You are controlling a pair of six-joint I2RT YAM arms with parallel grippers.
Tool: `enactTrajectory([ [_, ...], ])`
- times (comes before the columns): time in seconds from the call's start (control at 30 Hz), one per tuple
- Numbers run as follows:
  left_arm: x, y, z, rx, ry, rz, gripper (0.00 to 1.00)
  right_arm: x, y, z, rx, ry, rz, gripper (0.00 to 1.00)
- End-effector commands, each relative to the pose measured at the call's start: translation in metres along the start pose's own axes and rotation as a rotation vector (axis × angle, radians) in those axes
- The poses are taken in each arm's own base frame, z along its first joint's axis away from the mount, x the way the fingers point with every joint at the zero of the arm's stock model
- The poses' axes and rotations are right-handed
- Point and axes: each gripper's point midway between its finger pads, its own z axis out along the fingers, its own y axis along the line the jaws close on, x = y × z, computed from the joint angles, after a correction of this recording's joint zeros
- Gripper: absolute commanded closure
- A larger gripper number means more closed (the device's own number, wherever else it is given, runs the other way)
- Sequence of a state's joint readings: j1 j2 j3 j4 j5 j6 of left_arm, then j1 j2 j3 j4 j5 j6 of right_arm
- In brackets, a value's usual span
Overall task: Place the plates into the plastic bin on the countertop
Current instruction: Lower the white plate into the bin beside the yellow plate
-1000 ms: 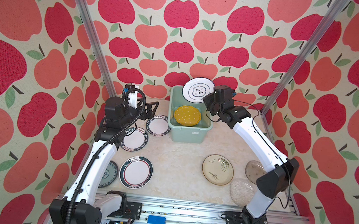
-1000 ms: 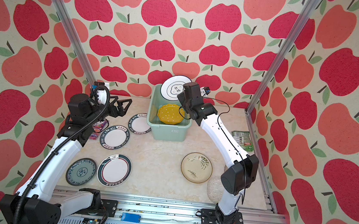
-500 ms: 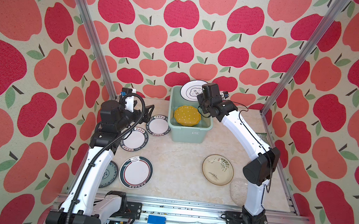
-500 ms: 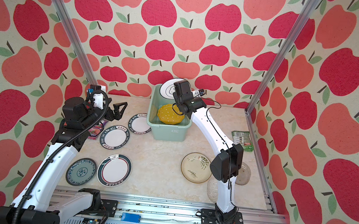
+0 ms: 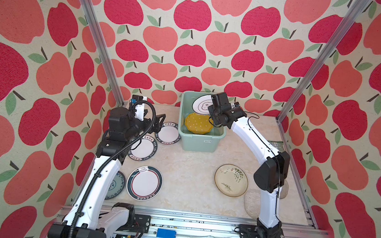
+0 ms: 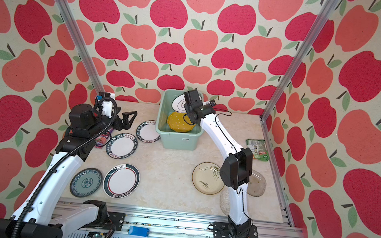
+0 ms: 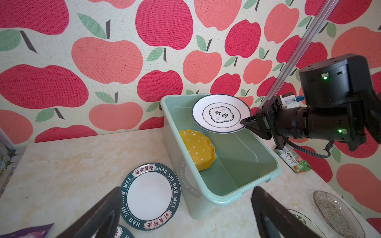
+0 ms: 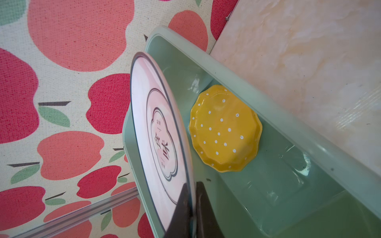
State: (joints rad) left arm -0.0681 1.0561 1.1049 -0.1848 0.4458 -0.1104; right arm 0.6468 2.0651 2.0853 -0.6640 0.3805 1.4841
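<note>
right gripper clamped on white plate over plastic bin, plate partly behind it from above

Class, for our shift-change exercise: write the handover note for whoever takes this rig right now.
Left tool: open, empty, hovering beside the plastic bin.
Right tool: shut on the white plate, held tilted over the bin's far end.
Done: yellow plate lies in the bin.
Left: release the white plate, then bin seven from the countertop: three dark-rimmed plates, blue-patterned plate, cream plate, two clear glass plates.
</note>
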Motion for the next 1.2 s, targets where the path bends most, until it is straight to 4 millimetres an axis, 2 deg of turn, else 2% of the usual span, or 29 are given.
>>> enactTrajectory([
  [0.0, -0.004, -0.008, -0.006, 0.025, -0.003, -0.014, 0.01, -0.002, -0.008, 0.002, 0.013, 0.006, -0.038, 1.00],
  [0.67, -0.006, -0.017, 0.001, 0.049, 0.039, 0.005, 0.01, 0.019, -0.060, 0.032, 0.149, 0.092, -0.125, 1.00],
  [0.73, -0.001, -0.013, 0.009, 0.046, 0.063, -0.005, 0.01, 0.017, -0.065, 0.033, 0.157, 0.094, -0.132, 1.00],
  [1.17, 0.000, -0.011, 0.022, 0.048, 0.086, -0.011, 0.01, -0.006, -0.097, 0.028, 0.231, 0.088, -0.163, 1.00],
])
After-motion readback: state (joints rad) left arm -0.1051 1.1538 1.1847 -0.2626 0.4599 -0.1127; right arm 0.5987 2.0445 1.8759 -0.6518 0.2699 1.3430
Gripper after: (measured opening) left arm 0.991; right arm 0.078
